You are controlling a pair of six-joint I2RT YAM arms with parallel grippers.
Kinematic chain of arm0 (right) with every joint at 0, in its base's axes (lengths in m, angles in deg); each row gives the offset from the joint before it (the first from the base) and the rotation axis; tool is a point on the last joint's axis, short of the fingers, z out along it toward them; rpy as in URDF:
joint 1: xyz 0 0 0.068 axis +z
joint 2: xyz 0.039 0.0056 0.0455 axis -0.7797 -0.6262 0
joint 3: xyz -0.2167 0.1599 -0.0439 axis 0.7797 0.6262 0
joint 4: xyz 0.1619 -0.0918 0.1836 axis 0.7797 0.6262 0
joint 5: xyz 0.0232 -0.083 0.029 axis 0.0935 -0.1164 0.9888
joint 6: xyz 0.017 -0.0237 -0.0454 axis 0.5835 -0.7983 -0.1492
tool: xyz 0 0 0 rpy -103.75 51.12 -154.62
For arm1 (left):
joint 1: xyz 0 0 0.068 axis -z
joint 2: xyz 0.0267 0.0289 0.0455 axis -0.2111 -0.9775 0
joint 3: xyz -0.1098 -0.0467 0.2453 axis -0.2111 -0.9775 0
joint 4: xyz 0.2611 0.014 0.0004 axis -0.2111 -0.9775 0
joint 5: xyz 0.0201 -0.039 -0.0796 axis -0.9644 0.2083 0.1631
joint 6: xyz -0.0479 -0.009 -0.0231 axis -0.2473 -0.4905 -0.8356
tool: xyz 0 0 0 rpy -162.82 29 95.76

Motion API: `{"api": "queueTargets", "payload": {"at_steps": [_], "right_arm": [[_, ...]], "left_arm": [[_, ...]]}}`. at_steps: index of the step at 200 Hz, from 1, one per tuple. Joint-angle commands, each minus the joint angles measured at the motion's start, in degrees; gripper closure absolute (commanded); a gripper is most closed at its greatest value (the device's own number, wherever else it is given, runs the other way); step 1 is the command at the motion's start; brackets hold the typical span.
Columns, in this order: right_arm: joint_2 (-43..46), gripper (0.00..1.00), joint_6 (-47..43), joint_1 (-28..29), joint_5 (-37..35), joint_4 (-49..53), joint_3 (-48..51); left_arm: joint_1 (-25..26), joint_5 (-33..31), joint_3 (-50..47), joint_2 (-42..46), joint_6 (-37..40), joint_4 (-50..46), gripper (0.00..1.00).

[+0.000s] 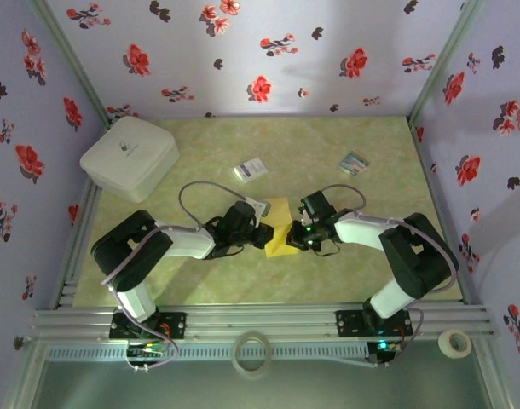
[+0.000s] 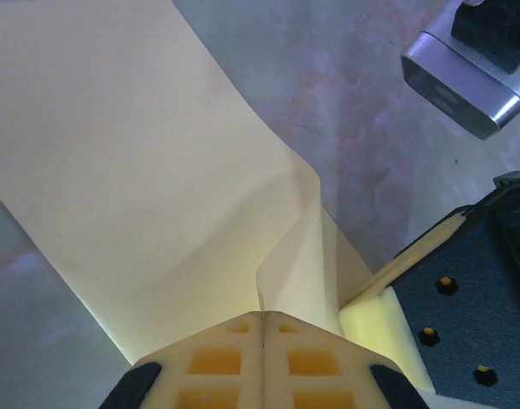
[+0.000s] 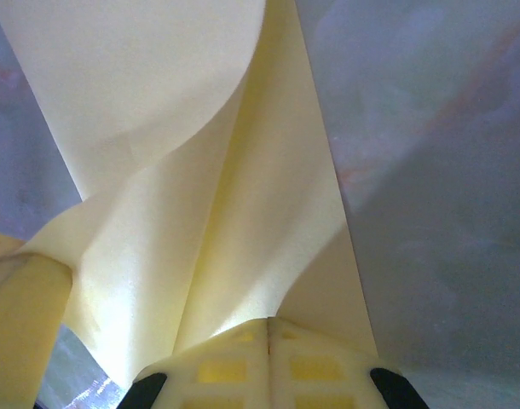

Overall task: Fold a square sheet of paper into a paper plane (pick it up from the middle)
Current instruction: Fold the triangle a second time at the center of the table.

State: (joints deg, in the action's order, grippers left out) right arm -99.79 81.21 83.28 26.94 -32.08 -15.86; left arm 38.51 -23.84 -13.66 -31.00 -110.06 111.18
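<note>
Sheet of paper: one yellow-tan sheet of paper [image 1: 280, 223] at the middle of the table [image 1: 200, 285], partly flat and partly lifted. In the wrist views a raised fold runs up into each pair of fingertips.
Left arm: the left arm [image 1: 179, 240] has its base on the near rail and its elbow bent out well to the left of the sheet. The forearm lies low and reaches rightward to the sheet's left edge.
Left gripper: the left gripper [image 1: 265, 232] is at the sheet's left side. Its fingers are pressed together with a fold of the sheet pinched in the seam between them.
Right arm: the right arm [image 1: 371, 228] mirrors the left, with its elbow bent out to the right of the sheet. Its forearm lies low and points leftward at the sheet's right edge.
Right gripper: the right gripper [image 1: 296, 237] is at the sheet's right side, directly across from the left gripper and close to it. Its fingers are closed tight on a curled fold of the sheet.
White box: a white box [image 1: 130, 158] with rounded corners sits well beyond and left of the sheet.
White card: a small white card [image 1: 251, 169] with blue print lies a little beyond the sheet, toward the back wall.
Striped card: a small striped card [image 1: 355, 162] lies beyond and right of the sheet.
Tape rolls: the first tape roll [image 1: 252, 353] is nearer than the sheet, between the arm bases. The second tape roll [image 1: 454, 342] is nearer than the sheet and far to its right.
</note>
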Motion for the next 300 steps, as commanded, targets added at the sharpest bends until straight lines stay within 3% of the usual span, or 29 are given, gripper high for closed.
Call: {"api": "queueTargets", "payload": {"at_steps": [1,120,300], "right_arm": [[-1.0,0.97,-1.2,-0.5,-2.6,5.4,0.3],[-1.4,0.97,-1.1,-0.5,-1.6,4.8,0.3],[0.7,0.93,-0.8,-0.5,0.0,3.5,-0.9]], "left_arm": [[-0.4,-3.0,1.3,-0.8,5.0,0.7,0.99],[-1.0,-4.9,2.2,-3.7,8.9,2.4,0.97],[-1.1,-2.7,0.8,-6.2,3.8,-1.1,0.98]]}}
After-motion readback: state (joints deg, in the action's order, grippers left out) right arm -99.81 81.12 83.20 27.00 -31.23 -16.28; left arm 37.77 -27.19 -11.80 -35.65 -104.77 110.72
